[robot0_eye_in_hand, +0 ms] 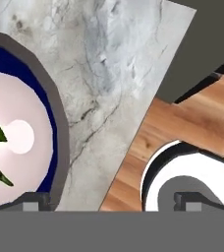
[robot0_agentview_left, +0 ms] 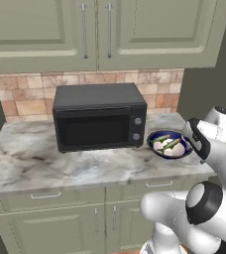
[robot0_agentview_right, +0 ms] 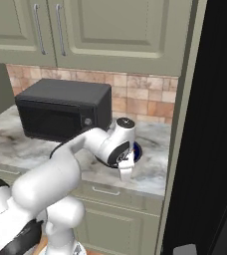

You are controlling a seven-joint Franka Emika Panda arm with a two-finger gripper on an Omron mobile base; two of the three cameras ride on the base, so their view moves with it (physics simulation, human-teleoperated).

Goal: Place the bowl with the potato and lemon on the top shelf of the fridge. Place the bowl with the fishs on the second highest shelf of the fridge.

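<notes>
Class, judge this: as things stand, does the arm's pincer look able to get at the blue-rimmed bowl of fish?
Probably yes. The pincer is open just above the blue-rimmed bowl on the counter, one fingertip at its rim, and nothing lies between them.

A black microwave (robot0_agentview_left: pixel 99 117) sits on the marbled counter (robot0_agentview_left: pixel 40 161), near the back. Behind it is a tan tile wall (robot0_agentview_left: pixel 26 92). Green cupboards (robot0_agentview_left: pixel 100 30) hang above. A wood floor (robot0_eye_in_hand: pixel 192 138) lies below.

One blue-rimmed bowl (robot0_agentview_left: pixel 169 144), two fish (robot0_agentview_left: pixel 166 143), one microwave (robot0_agentview_left: pixel 99 123).
</notes>
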